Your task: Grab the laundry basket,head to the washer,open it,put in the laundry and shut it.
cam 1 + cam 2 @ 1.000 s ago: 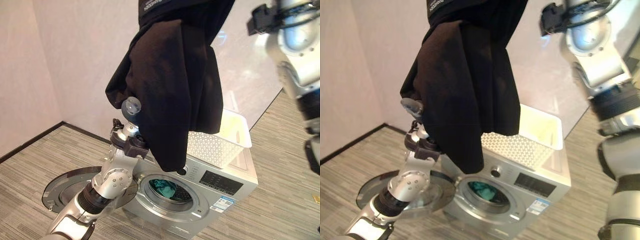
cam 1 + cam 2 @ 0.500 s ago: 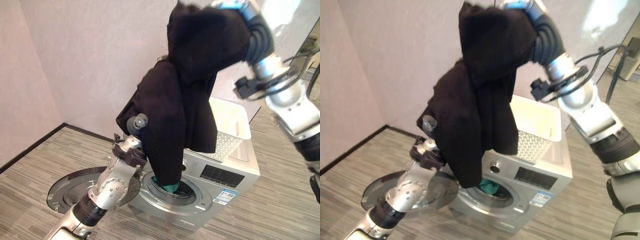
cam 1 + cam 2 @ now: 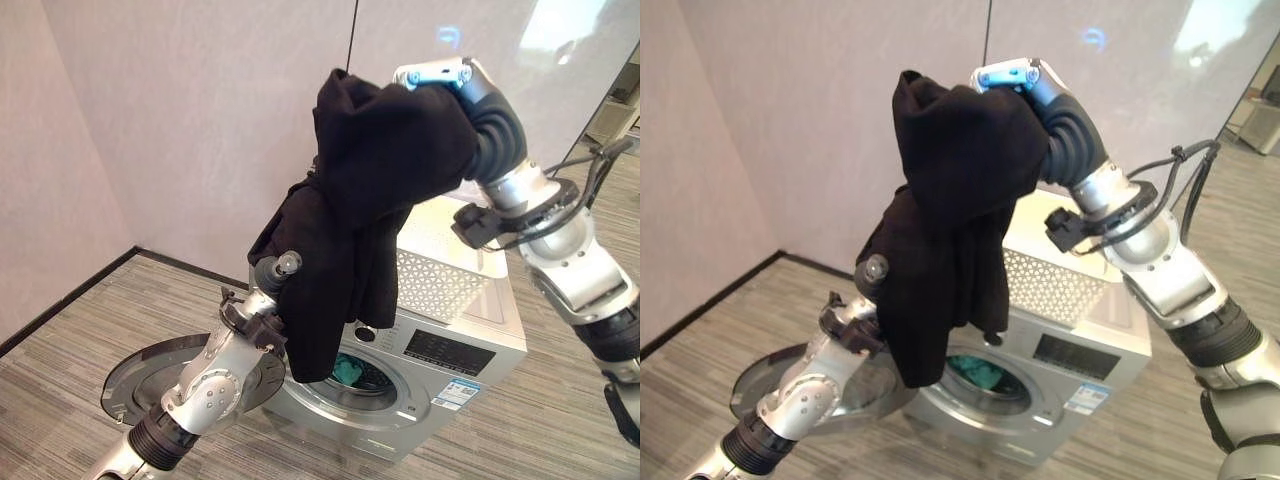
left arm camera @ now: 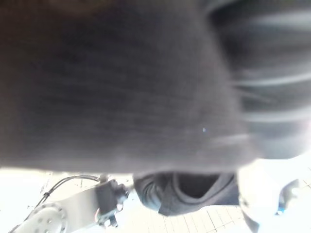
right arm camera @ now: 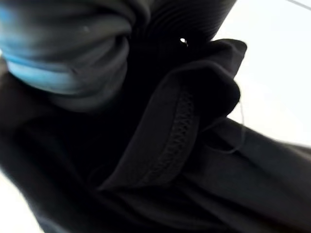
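Observation:
A black garment (image 3: 370,190) hangs high in front of the silver washer (image 3: 450,350). My right hand (image 3: 438,73) is at its top, fingers curled over the bunched cloth; the right wrist view has the garment's seam (image 5: 177,131) close up. The cloth's lower end dangles just before the open drum, where teal laundry (image 3: 350,370) lies inside. My left hand (image 3: 280,268) is pressed against the hanging cloth from the left, partly hidden by it. The white laundry basket (image 3: 440,280) stands on top of the washer.
The washer's round door (image 3: 150,375) is swung open to the left, low over the striped floor. A pale wall stands close behind the washer, with a dark skirting line along its foot.
The right hand has carried the garment away from the camera and lower, so its end now hangs at the drum opening. The left hand stays against the cloth. The view has shifted.

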{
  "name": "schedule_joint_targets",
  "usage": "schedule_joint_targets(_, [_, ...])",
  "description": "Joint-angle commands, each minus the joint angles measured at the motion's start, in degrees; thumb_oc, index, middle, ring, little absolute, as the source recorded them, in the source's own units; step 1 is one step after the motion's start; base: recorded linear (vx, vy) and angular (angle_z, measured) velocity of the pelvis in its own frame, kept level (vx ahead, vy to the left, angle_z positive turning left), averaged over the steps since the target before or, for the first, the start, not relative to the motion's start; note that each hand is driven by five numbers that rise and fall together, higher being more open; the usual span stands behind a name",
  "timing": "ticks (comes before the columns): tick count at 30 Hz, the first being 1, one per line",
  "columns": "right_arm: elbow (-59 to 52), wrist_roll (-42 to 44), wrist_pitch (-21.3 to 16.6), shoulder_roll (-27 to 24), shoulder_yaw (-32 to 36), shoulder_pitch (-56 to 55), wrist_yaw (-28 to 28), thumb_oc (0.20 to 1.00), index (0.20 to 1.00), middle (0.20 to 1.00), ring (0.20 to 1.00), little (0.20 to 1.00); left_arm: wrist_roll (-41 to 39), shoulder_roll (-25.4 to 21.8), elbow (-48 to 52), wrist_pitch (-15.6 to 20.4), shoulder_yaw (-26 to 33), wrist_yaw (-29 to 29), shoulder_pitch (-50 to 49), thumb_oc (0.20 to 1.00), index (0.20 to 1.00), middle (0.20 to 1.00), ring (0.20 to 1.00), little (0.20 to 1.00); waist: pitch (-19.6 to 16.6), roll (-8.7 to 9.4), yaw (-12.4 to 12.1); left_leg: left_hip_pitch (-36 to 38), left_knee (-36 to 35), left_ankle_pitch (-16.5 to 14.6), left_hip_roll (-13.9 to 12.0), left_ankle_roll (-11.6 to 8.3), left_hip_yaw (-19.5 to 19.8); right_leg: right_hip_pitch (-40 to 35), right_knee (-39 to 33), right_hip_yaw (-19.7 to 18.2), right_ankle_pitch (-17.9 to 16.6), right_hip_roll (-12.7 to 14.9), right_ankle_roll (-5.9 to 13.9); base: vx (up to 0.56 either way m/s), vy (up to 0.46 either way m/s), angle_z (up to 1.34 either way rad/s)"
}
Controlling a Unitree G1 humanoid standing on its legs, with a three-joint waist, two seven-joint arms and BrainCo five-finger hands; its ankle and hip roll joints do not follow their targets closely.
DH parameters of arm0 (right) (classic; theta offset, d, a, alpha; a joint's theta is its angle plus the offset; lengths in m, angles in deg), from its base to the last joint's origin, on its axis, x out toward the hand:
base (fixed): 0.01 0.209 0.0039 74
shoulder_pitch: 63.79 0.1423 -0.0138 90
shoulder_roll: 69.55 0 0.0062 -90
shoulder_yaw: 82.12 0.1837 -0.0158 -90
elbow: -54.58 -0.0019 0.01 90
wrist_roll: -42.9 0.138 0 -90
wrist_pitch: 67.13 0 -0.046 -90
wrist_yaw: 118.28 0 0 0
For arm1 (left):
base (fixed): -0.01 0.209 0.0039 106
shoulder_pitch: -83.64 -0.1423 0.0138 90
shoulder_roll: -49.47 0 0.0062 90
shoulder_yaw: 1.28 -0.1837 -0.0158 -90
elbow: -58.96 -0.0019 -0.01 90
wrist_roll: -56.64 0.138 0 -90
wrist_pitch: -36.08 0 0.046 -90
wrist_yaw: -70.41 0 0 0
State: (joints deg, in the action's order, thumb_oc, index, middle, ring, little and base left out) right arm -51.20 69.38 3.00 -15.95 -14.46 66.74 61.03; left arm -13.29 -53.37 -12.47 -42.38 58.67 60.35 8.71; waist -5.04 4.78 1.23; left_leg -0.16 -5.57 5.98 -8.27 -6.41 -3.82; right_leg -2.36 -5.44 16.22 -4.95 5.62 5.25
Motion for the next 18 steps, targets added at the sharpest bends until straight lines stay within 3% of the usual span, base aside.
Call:
schedule_joint_targets(1, [-3.3,8.9,-1.4,-1.7,3.5,0.0,3.0,0.200,0.200,0.200,0.200,0.200,-2.9,0.6,-0.8,1.9,1.0,0.9,3.3,1.000,1.000,1.000,1.000,1.000,-0.4,-0.70,-0.3,1.9,0.6,-4.9,0.9,1.70,-0.1,1.2,0.4,-0.8,-0.4,2.8,2.97,0.00,0.000,0.00])
schedule_joint_targets(4, [-7.0,17.8,-0.5,-2.9,2.8,-5.9,7.8,0.200,0.200,0.200,0.200,0.200,-4.2,0.3,0.2,2.1,0.9,1.2,3.8,1.000,1.000,1.000,1.000,1.000,-0.4,-0.71,0.3,2.1,0.6,-4.9,0.9,1.64,-0.4,1.2,0.4,-0.9,-0.5,2.8,3.04,0.00,0.000,0.00])
schedule_joint_targets(8, [-12.5,25.8,0.9,-10.4,-2.9,-7.5,13.3,0.200,0.200,0.200,0.200,0.200,-6.3,-0.6,1.6,2.4,-1.0,0.7,5.4,1.000,1.000,1.000,1.000,1.000,-0.4,-0.48,0.9,2.4,0.6,-4.8,0.9,1.39,-0.8,1.2,0.4,-1.1,-0.6,3.0,3.30,0.00,0.000,0.00])
schedule_joint_targets(9, [-12.5,25.8,0.8,-10.5,-3.1,-7.4,13.3,0.200,0.200,0.200,0.200,0.200,-6.3,-0.6,1.6,2.4,-0.9,0.7,5.4,0.950,0.950,0.950,0.950,0.950,-0.4,-0.54,0.9,2.4,0.6,-4.8,0.9,1.39,-0.8,1.2,0.4,-1.1,-0.6,3.0,3.30,0.00,0.000,0.00])
schedule_joint_targets(10, [-12.2,27.1,1.5,-11.6,-4.3,-7.6,13.2,0.200,0.200,0.200,0.200,0.200,-6.6,-0.5,1.4,2.6,-1.5,0.8,5.9,0.473,0.473,0.473,0.473,0.473,-0.5,-0.49,1.0,2.5,0.6,-4.8,0.9,1.34,-0.9,1.1,0.4,-1.1,-0.7,3.0,3.34,0.00,0.000,0.00])
schedule_joint_targets(11, [-12.5,27.5,1.7,-12.2,-4.5,-8.0,13.3,0.200,0.200,0.200,0.200,0.200,-6.5,-0.5,1.7,2.7,-1.5,0.9,5.9,0.369,0.369,0.369,0.369,0.369,-0.4,-0.47,1.1,2.5,0.6,-4.8,1.0,1.33,-0.9,1.2,0.4,-1.2,-0.7,3.0,3.37,-0.02,-0.002,-0.05])
schedule_joint_targets(12, [-13.2,27.7,1.7,-13.2,-5.0,-8.0,13.7,0.200,0.200,0.200,0.200,0.200,-6.6,-0.5,2.2,2.9,-1.4,1.0,5.9,0.200,0.200,0.200,0.200,0.200,-0.4,-0.46,1.2,2.5,0.6,-4.8,1.0,1.35,-1.0,1.2,0.4,-1.2,-0.8,3.1,3.41,-0.01,0.001,-0.11])
schedule_joint_targets(16, [-13.1,28.1,2.2,-14.0,-5.4,-8.8,14.2,0.200,0.200,0.200,0.200,0.200,-6.9,-0.4,3.7,3.1,-1.6,0.6,5.8,0.200,0.200,0.200,0.200,0.200,-0.3,-0.43,1.1,2.7,0.6,-4.8,1.1,1.37,-1.3,1.1,0.4,-1.2,-0.8,3.2,3.55,-0.02,0.002,-0.10])
schedule_joint_targets(17, [-13.3,27.7,2.3,-14.1,-5.6,-8.8,14.2,0.501,0.501,0.501,0.501,0.501,-7.0,-0.4,4.0,3.1,-1.6,0.5,5.7,0.200,0.200,0.200,0.200,0.200,-0.3,-0.45,1.0,2.8,0.6,-4.8,1.1,1.37,-1.4,1.0,0.4,-1.2,-0.8,3.3,3.59,0.00,0.000,0.00])
schedule_joint_targets(18, [-13.0,27.8,2.5,-14.1,-5.7,-9.1,14.1,0.705,0.705,0.705,0.705,0.705,-6.8,-0.5,4.0,3.2,-1.6,0.5,5.8,0.200,0.200,0.200,0.200,0.200,-0.3,-0.49,1.0,2.8,0.6,-4.8,1.1,1.38,-1.5,1.0,0.4,-1.1,-0.9,3.4,3.62,0.00,0.000,0.00])
